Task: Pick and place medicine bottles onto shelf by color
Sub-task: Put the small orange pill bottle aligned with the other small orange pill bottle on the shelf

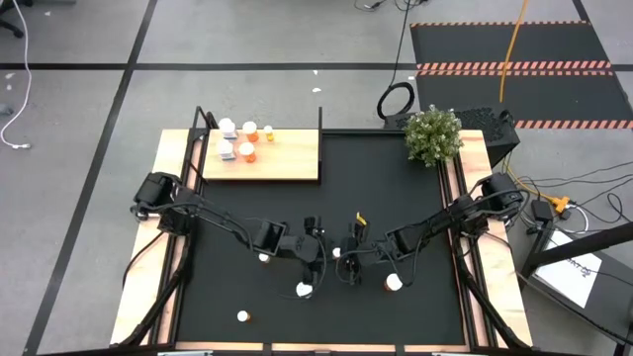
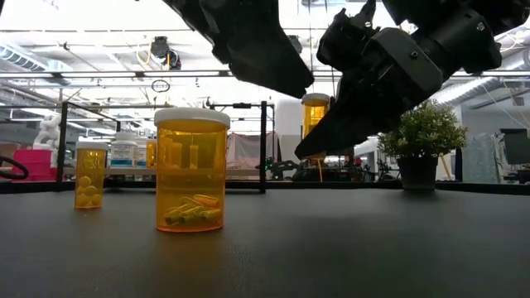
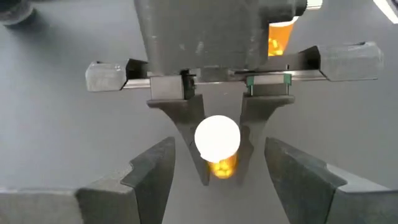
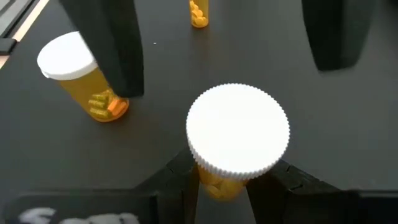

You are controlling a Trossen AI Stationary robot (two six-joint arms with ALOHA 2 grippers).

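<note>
Work surface is a large black mat (image 1: 396,213) laid over a light-wood table, with narrow wooden strips (image 1: 146,267) exposed along both sides. The shelf (image 1: 287,156), a light-wood board with thin black posts, sits at the far left corner of the mat and carries a small cluster of medicine bottles (image 1: 242,141), white ones and orange ones with white caps. A potted green plant (image 1: 433,134) stands at the far right corner. Loose orange bottles stand on the mat near its front: one at front left (image 1: 243,316), one near the middle (image 1: 305,290), one to the right (image 1: 394,283). In the low view a wide orange bottle (image 2: 191,170) with capsules inside stands upright on the mat, a narrower one (image 2: 90,174) well to its left. The right gripper (image 4: 224,180) is pinched around the body of an orange white-capped bottle (image 4: 237,134), just under the cap, held off the mat above centre. The left gripper (image 3: 217,180) faces it with fingers (image 3: 149,171) spread apart either side of that same bottle, not touching it. Room: grey floor with dark tape lines, cables, and a black ramp with striped edges (image 1: 514,59); at table height, an open lab with ceiling rails and lights (image 2: 99,50).
</note>
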